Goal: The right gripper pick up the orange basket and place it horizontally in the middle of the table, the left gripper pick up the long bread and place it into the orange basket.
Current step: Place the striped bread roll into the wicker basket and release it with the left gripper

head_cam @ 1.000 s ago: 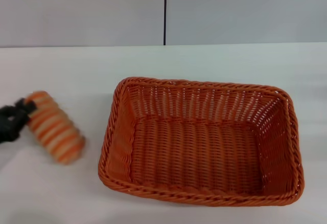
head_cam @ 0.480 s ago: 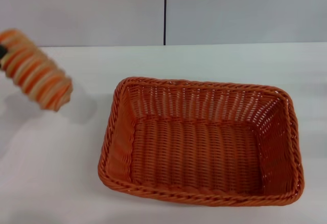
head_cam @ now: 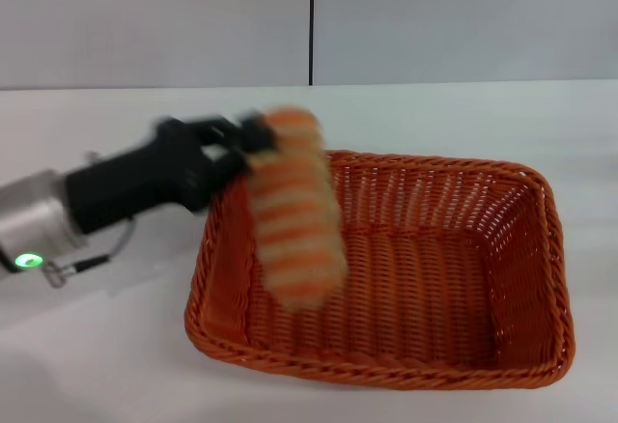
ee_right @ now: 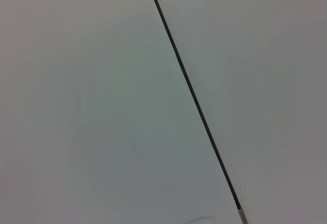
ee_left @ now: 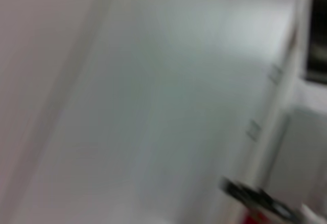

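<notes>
The left hand (head_cam: 253, 141) grips the top end of the bread (head_cam: 293, 209), which hangs, blurred, apparently just over the left part of the orange basket (head_cam: 512, 278) on the desk (head_cam: 116, 365).

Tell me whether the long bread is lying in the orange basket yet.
Not yet. The long bread hangs from the left pincer over the orange basket's left side, its lower end above the floor.
</notes>
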You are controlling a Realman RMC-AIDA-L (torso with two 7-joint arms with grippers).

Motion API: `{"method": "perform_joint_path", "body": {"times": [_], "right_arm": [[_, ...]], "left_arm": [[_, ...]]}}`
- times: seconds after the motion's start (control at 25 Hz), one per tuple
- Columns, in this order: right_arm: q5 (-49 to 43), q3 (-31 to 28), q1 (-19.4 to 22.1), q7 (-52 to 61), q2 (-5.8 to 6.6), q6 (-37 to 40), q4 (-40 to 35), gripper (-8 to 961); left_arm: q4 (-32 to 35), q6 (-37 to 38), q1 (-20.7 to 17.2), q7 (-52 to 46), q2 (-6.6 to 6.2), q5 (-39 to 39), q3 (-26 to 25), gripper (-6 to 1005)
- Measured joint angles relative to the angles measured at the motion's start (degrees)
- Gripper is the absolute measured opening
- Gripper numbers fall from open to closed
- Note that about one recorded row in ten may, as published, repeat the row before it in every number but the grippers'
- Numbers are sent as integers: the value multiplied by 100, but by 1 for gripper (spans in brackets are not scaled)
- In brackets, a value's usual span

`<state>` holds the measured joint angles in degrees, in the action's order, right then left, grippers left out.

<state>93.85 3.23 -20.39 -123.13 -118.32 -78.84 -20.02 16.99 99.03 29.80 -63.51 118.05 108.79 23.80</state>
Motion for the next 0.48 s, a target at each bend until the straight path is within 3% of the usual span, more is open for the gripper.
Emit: {"method": "perform_joint_path", "body": {"times": [0.16,0.48], "right_arm": [[2,-6,-25,-1,0,9,0,377],[2,0,-62,-14,2,52,14,377]], "left_arm": [[15,-191,136,-25,22,-16,684,160],[-59,-202,-82,7,15,-195,270,252]]}}
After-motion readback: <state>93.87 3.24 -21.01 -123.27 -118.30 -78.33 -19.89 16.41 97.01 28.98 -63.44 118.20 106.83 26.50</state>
